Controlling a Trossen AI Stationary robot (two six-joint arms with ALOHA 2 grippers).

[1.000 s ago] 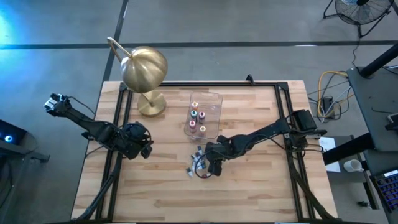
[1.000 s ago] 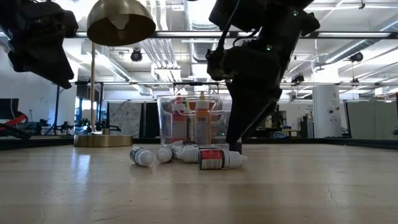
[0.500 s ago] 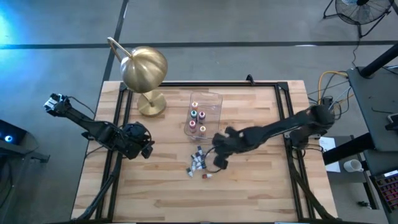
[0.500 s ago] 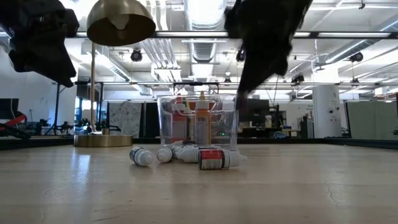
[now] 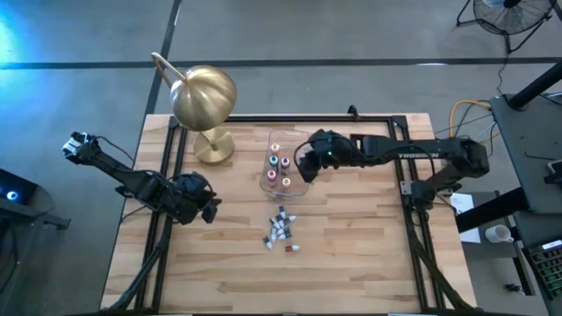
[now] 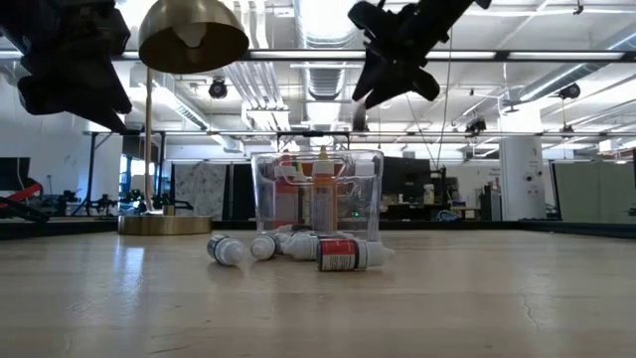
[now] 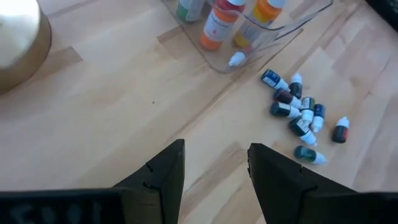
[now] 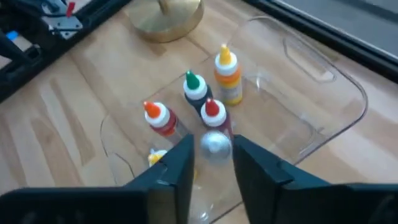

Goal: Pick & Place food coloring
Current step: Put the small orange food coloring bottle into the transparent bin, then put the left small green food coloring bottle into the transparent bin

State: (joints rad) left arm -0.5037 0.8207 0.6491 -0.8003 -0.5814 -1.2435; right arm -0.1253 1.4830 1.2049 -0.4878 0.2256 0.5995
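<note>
Right tool (image 8: pixel 214 163) hangs above the near end of the clear plastic rectangular tub (image 5: pixel 300 142), its two dark fingers (image 8: pixel 177 165) set narrowly on either side of a small bottle with a silvery-white cap (image 8: pixel 215 142), which sits between them; whether they press on it I cannot tell. Left tool (image 7: pixel 214 171) waits off to the left of the tub, over bare wood, fingers parted with nothing between them.

Largest first: the pale wooden desk (image 5: pixel 219 263) carries everything. A brass-coloured dome lamp (image 5: pixel 204 96) stands on its round base beyond the tub's left side. Inside the tub five small bottles stand upright, close together: two with yellow caps (image 8: pixel 226 61), one green-capped (image 8: pixel 194 84), one red-capped (image 8: pixel 213 110) and one with an orange cap (image 8: pixel 154 112).

Just in front of the tub, on the desk, a loose cluster of tiny food coloring bottles (image 5: pixel 281 226) lies on its sides, some touching, with one dark red-labelled bottle (image 5: pixel 291 248) at the cluster's far edge from the tub
</note>
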